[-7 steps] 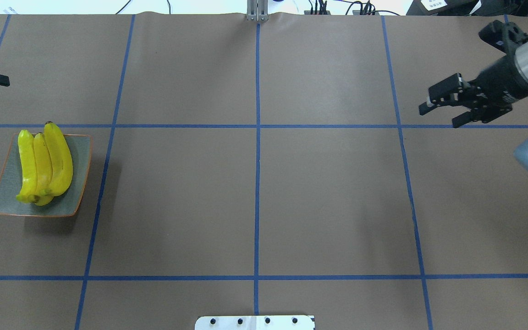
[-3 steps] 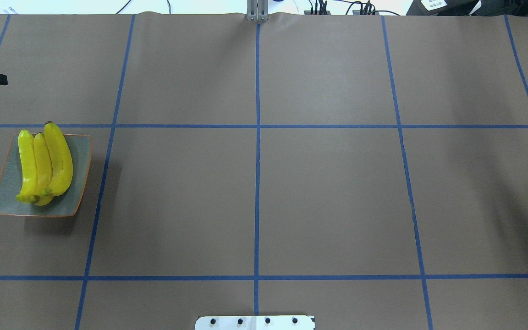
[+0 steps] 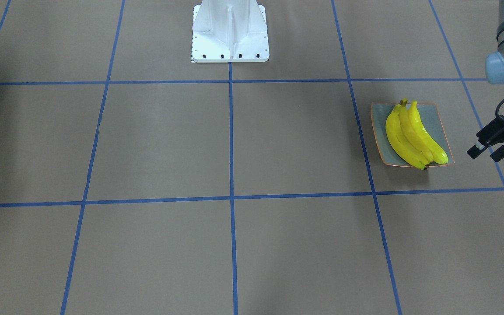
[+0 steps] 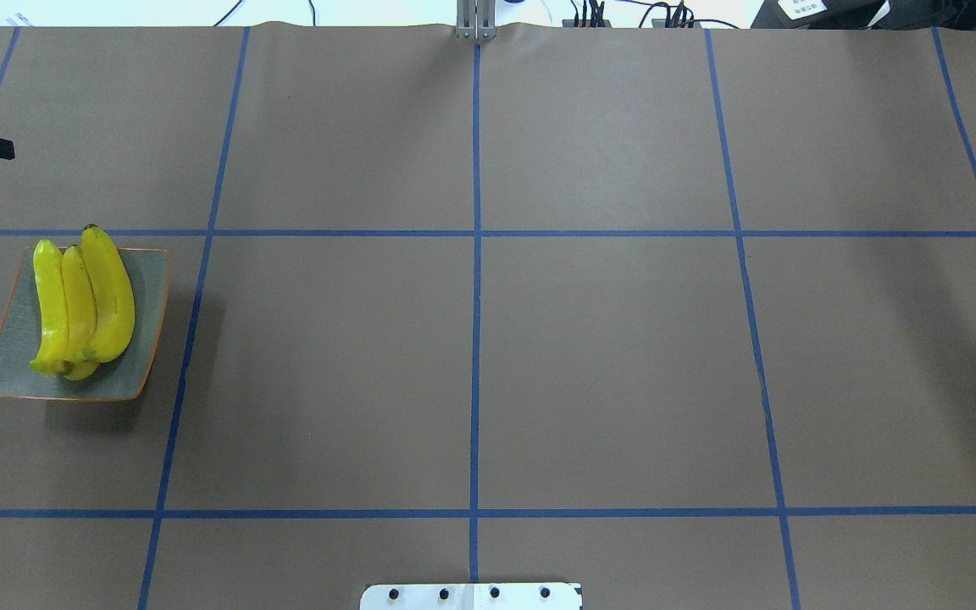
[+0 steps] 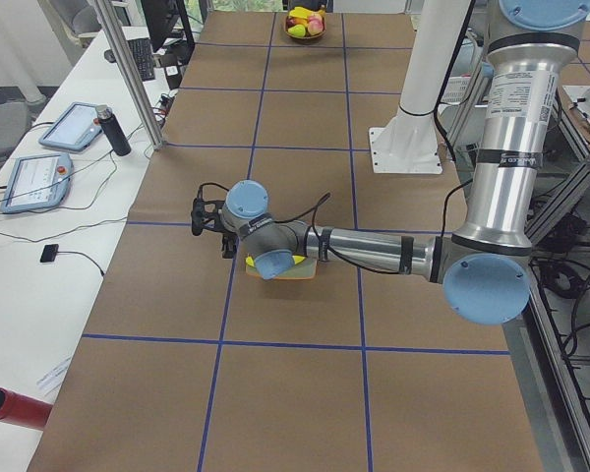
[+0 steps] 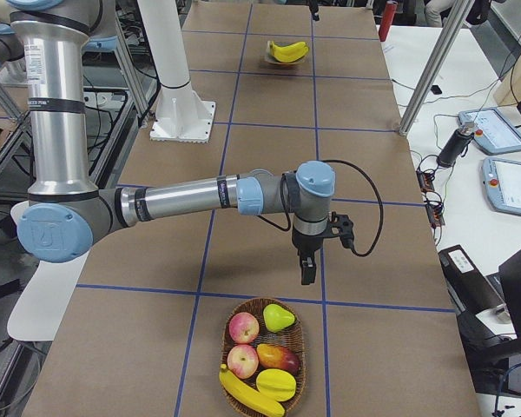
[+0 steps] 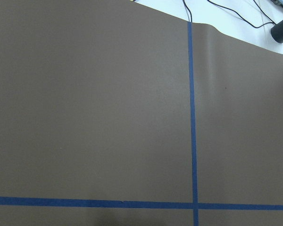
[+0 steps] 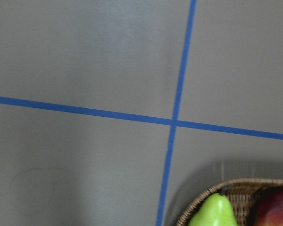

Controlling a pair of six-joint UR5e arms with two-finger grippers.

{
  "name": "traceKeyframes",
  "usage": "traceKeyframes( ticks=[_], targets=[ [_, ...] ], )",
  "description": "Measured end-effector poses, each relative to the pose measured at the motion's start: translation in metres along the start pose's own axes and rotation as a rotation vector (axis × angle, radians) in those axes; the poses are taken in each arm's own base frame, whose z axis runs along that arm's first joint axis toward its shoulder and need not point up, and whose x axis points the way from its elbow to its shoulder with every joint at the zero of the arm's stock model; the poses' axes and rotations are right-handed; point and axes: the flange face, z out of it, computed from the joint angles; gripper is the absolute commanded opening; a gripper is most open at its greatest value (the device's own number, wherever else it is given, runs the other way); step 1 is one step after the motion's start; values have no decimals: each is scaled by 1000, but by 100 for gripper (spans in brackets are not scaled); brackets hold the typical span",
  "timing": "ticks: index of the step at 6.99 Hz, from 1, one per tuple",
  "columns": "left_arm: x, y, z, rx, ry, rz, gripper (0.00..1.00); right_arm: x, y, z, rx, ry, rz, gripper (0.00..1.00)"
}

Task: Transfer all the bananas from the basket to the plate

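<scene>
The right gripper (image 6: 306, 271), gone from the overhead view, is hanging just beside the basket (image 8: 236, 182); I cannot tell how its jaws are standing. Three bananas (image 4: 81, 301) are lying on the plate (image 4: 145, 322), well apart from the basket; the left gripper (image 3: 483, 154) is idling there, jaws apart, empty. One banana (image 6: 246, 393) is waiting in the basket: the last fetch is probably beginning

Four bananas (image 4: 107, 296), one plate (image 4: 149, 288), one basket (image 8: 245, 184)
</scene>
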Motion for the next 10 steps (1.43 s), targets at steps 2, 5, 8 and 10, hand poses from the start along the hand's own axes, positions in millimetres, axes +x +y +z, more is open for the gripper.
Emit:
traceKeyframes(
  ticks=[2,5,8,10],
  targets=[
    [1,0,1,-2,1,1,100,75,25,30,-64,51,109,100],
    [5,-1,2,-1,5,4,100,160,18,83,3,126,340,100],
    [7,-1,2,-1,7,6,100,185,23,113,45,159,550,100],
    [5,0,2,-1,7,9,100,193,43,133,11,165,609,99]
  ],
)
